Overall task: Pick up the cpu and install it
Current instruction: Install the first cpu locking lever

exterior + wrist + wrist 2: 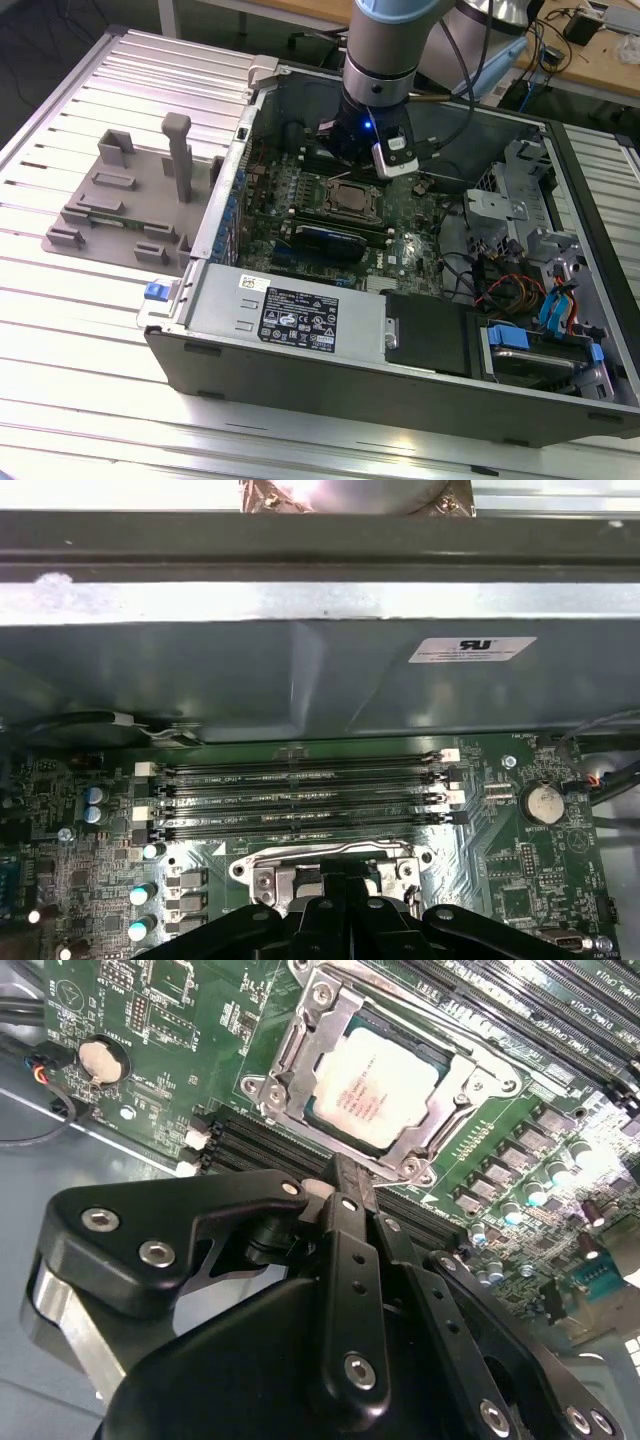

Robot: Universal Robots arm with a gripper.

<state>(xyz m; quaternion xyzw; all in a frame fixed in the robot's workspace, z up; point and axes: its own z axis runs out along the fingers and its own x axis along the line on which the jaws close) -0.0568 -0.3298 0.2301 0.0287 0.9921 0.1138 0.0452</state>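
While the arm [385, 50] comes straight down from the upper middle of the exterior view into the open case [400, 330], its hand [352, 1185] hangs just above the motherboard [300, 215]. In the second wrist view the black fingers [350, 1225] meet at a narrow tip in the middle of the frame, pressed together with nothing between them.

The cpu [375, 1085] lies just beyond that tip, in the upper middle of the second wrist view, flat inside the socket [300, 1030], whose metal frame surrounds its silver top on all sides. Hand and cpu are apart, with a strip of board between them. In the exterior view the cpu [346, 197] sits at the frame's centre, just below the hand.

Memory slots [300, 790] run in parallel rows beside the socket in the first wrist view, and the case's grey wall [250, 680] rises close behind them. A coin cell [103, 1060] sits at the upper left of the second wrist view. At the left of the exterior view, a grey fixture [130, 205] stands on the table [80, 380], right beside the case.
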